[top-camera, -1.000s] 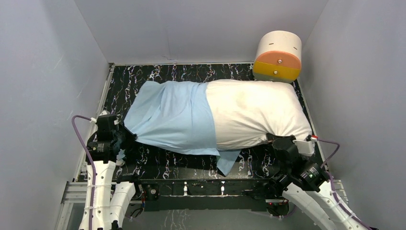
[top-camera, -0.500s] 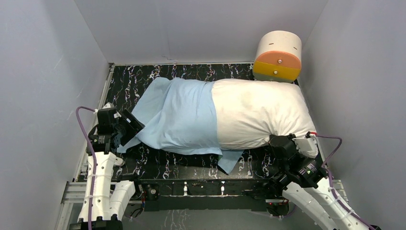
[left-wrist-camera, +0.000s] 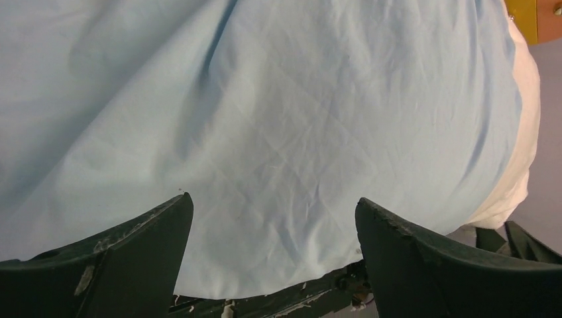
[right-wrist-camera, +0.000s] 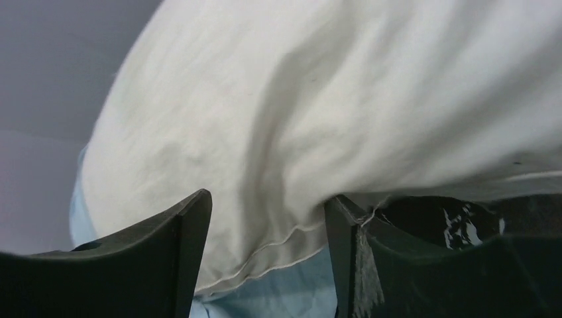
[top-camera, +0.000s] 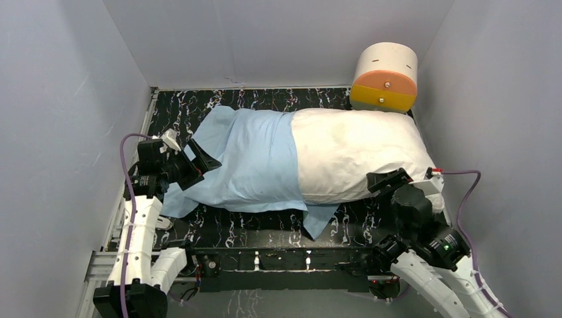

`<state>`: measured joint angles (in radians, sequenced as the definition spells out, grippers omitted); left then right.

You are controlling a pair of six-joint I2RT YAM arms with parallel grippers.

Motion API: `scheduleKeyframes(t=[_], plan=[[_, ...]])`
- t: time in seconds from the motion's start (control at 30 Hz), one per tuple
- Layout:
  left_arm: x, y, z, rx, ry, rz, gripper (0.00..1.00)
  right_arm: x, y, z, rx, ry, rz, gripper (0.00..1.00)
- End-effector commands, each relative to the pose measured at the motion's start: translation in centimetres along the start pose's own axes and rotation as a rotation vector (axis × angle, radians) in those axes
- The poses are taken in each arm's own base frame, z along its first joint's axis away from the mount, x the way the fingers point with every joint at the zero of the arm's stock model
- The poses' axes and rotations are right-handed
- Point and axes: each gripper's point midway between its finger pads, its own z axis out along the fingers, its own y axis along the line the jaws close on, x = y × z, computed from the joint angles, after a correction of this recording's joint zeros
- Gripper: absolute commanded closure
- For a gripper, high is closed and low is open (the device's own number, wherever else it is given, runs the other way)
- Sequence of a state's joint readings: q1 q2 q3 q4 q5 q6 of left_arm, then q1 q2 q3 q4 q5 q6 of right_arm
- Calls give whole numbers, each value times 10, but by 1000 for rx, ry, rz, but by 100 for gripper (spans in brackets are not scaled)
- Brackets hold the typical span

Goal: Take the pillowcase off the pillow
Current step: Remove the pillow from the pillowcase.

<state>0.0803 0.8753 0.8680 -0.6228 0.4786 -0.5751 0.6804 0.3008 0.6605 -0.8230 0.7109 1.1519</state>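
My left pincer (top-camera: pixel 199 167) hangs wide open at the left end of the pillowcase (top-camera: pixel 245 159), gripping nothing. Its wrist view shows both fingers (left-wrist-camera: pixel 132 258) spread far apart with light blue cloth (left-wrist-camera: pixel 298 119) filling the frame beyond them. My right pincer (top-camera: pixel 388 180) sits at the near right edge of the pillow (top-camera: pixel 358 152), its jaws also parted. In its own view (right-wrist-camera: pixel 268 199), the pillow's seamed white edge (right-wrist-camera: pixel 331 99) droops into the gap between the fingers without being pinched, and a sliver of blue pillowcase (right-wrist-camera: pixel 285 291) shows below it.

The pillow lies lengthwise across the black, white-veined worktop (top-camera: pixel 265 225). The pillowcase covers its left half, and the right half is bare white fabric. The cover's open edge runs across the pillow near the middle. A blue flap (top-camera: pixel 318 222) pokes out from under the pillow's near side onto the worktop. At the left, slack blue cloth spreads flat beside my left pincer. A round cream-and-orange drum (top-camera: pixel 384 76) stands at the far right corner, just behind the pillow's bare end.
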Motion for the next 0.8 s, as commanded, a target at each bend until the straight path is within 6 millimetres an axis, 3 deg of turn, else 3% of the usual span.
scheduleKeyframes(t=[0.0,0.13,0.27,0.37,0.6,0.63,0.67,0.77], plan=[[0,-23,-5,130,14,67,8,-57,108,-44,-429,-102,-121,29],[-26,-31,-6,113,-33,124,5,-40,161,-47,-553,27,-331,25],[-59,-27,6,24,-74,111,2,-11,193,-22,-538,178,-518,21],[-90,-27,21,-33,-94,79,2,0,209,8,-481,209,-616,18],[-175,-36,84,-62,-91,106,2,-1,224,93,-215,130,-824,13],[-179,-30,100,-66,-61,106,2,0,223,103,-197,119,-836,12],[-189,-37,108,-37,-52,122,2,3,219,114,-187,119,-849,12],[-197,-38,146,38,29,123,2,26,187,142,-108,199,-879,12]])
